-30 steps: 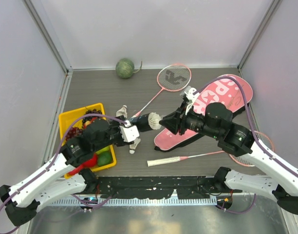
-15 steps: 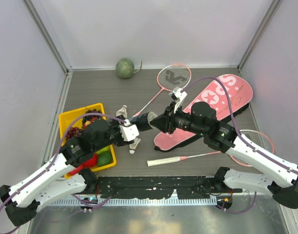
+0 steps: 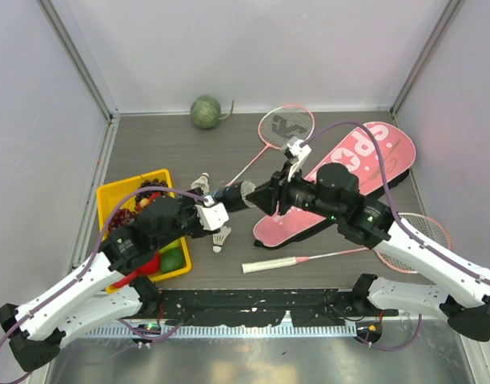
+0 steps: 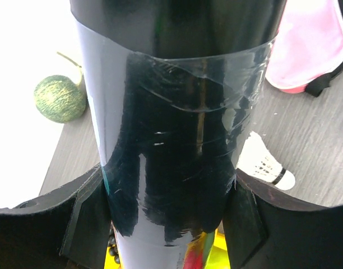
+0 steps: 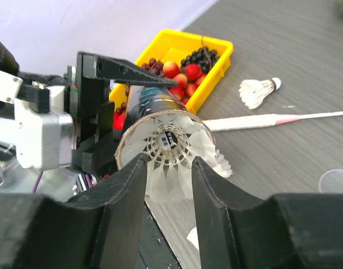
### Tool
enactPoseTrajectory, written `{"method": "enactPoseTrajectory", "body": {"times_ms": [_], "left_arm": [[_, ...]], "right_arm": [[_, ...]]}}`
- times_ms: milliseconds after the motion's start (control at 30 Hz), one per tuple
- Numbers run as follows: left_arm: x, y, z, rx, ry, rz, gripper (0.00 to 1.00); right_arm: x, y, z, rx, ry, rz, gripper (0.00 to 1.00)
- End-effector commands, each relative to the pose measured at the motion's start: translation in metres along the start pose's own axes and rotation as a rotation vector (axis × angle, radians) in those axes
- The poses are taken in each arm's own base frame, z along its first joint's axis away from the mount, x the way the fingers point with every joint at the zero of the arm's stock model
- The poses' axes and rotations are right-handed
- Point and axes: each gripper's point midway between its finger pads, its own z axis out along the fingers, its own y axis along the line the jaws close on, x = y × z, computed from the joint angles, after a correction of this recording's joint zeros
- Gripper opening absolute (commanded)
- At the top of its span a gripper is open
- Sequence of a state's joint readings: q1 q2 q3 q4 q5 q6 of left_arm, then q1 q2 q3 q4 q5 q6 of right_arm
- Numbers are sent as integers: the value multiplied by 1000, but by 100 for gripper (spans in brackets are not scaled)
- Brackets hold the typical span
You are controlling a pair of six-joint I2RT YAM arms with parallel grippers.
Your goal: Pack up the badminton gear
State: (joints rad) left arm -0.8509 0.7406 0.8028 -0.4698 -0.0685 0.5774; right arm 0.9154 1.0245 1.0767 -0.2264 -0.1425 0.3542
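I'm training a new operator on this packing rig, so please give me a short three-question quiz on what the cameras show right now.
1. True or false: the left hand is shut around the black tube.
2. How many shuttlecocks lie loose on the table? A) one B) two C) three
3. Fill in: the right hand holds a ____ at the tube's open mouth.

Key: 1 true. 2 B. 3 shuttlecock.
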Motion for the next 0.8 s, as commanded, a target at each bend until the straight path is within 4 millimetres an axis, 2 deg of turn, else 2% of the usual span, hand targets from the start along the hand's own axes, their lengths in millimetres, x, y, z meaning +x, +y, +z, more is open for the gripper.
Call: {"method": "enactPoseTrajectory", "body": {"times_ms": [0,133,233,400,433,467,500,533,633,767], "left_arm": [[-8,35,-12,-189,-37,45,0],[-7,38,-19,-219,-68,82,0],[-5,43,-24,-241,-51,93,0],[-12,50,-43,-302,-119,125,0],[-15,50,-48,-310,-151,135,0],[-18,48,-53,-308,-185,148,0],[-23,44,-56,-299,-230,168,0],[-29,43,-61,-304,-277,180,0],[-37,38,-69,-309,-359,208,0],[-39,35,-71,-295,-371,210,0]], "right_arm": [[-62,10,-40,41,-184,-82,46],[-70,8,-50,62,-201,-119,54],[-65,-3,-47,98,-187,-118,57],[-41,-29,-28,105,-132,-68,59],[-41,-40,-27,117,-143,-52,59],[-33,-39,-21,68,-132,-20,60],[-32,-48,-19,69,-138,-1,60],[-20,-48,-10,26,-103,10,60],[10,-69,18,34,12,2,60],[55,-85,54,-9,175,30,61]]}}
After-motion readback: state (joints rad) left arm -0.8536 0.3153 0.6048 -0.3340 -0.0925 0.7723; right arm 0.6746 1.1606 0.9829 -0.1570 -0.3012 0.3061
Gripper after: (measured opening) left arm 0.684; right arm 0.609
